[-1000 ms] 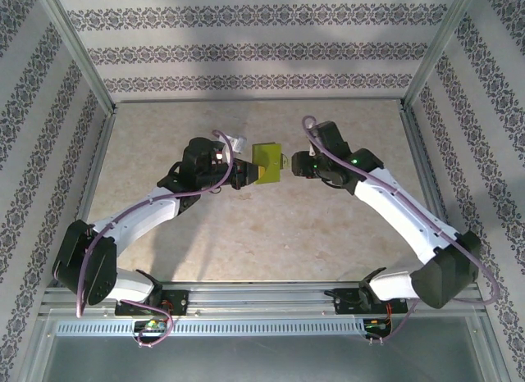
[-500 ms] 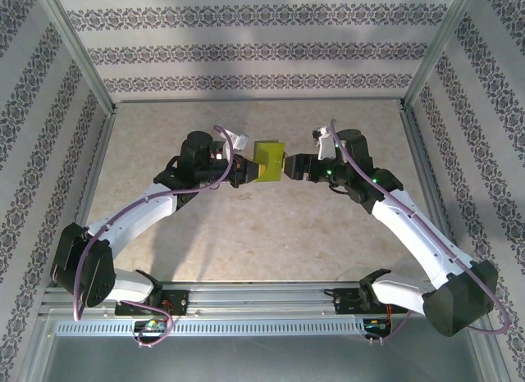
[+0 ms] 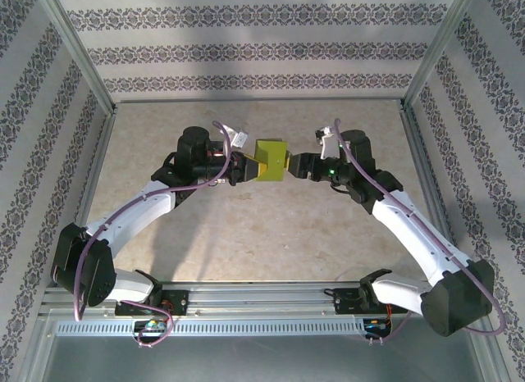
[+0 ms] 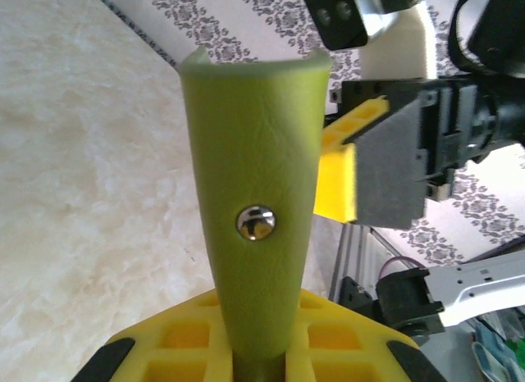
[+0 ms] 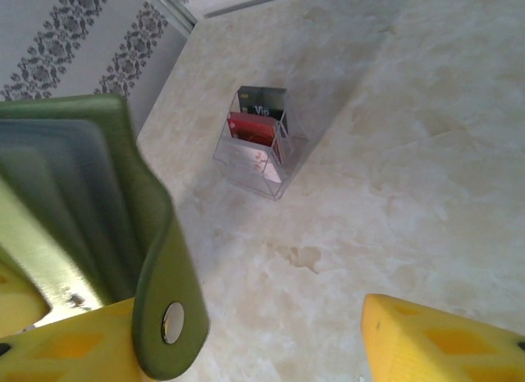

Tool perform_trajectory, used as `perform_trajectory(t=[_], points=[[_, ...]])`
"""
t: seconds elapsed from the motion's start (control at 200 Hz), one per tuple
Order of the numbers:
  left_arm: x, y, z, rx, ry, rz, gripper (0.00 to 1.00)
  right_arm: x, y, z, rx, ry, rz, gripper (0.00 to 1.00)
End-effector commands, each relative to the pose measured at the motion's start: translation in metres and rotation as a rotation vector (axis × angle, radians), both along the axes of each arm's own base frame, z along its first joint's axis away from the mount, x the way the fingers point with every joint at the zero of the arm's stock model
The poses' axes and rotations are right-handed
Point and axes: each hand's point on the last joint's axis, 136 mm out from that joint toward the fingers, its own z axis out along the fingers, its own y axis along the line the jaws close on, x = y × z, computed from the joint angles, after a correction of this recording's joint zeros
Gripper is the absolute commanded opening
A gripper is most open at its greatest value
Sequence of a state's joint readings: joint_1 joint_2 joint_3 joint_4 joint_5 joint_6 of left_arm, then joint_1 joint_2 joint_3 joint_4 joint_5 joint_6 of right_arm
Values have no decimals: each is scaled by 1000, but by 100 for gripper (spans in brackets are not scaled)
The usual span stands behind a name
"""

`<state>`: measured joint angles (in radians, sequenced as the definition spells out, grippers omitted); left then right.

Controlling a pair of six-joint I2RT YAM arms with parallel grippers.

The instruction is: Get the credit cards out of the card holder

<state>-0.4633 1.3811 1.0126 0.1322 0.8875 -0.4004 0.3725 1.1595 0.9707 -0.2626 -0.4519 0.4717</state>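
Note:
My left gripper [image 3: 246, 167] is shut on the card holder [image 3: 271, 161], a yellow-green leather sleeve held above the middle of the table. In the left wrist view the card holder [image 4: 250, 193] rises from between my yellow fingers [image 4: 349, 337], its metal snap [image 4: 255, 222] facing the camera. My right gripper [image 3: 299, 165] stands open at the holder's right edge. In the right wrist view the holder's snap tab [image 5: 168, 316] and grey inner leaves [image 5: 66, 193] lie by the left finger [image 5: 49, 341]. The other finger [image 5: 443, 341] is well apart. The credit cards inside the holder are hidden.
On the marble table [image 5: 394, 169], below the grippers, stands a clear plastic box [image 5: 256, 152] with a red card and a dark card upright in it. Patterned walls on metal posts close in the table [image 3: 271, 226] on three sides.
The left arm has raised the holder slightly. The right arm has swung its wrist round, and its open fingers now stand at the holder's right edge.

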Motion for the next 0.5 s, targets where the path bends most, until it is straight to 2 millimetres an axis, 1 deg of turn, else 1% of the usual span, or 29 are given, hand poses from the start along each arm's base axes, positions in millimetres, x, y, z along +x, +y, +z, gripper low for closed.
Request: perform_trajectory(t=[0.0,0.065,0.145,0.3,0.365,0.5], points=[[-1,-2,33,-98,-69,-52,0,-3,-2,10,52,-37,9,63],[-2,-4,36,-115,-62,-67,0,-3,-1,12,76,-40,15,62],[-3,-6,36,-127,-46,-82,0,-5,5,18,115,-51,45,62],[-5,-6,39,-137,-31,-98,0,-11,20,38,229,-104,135,61],[-8,-7,41,-147,-26,-109,0,-14,25,46,269,-125,175,60],[-11,-8,51,-189,-22,-128,0,-21,32,59,333,-158,244,56]])
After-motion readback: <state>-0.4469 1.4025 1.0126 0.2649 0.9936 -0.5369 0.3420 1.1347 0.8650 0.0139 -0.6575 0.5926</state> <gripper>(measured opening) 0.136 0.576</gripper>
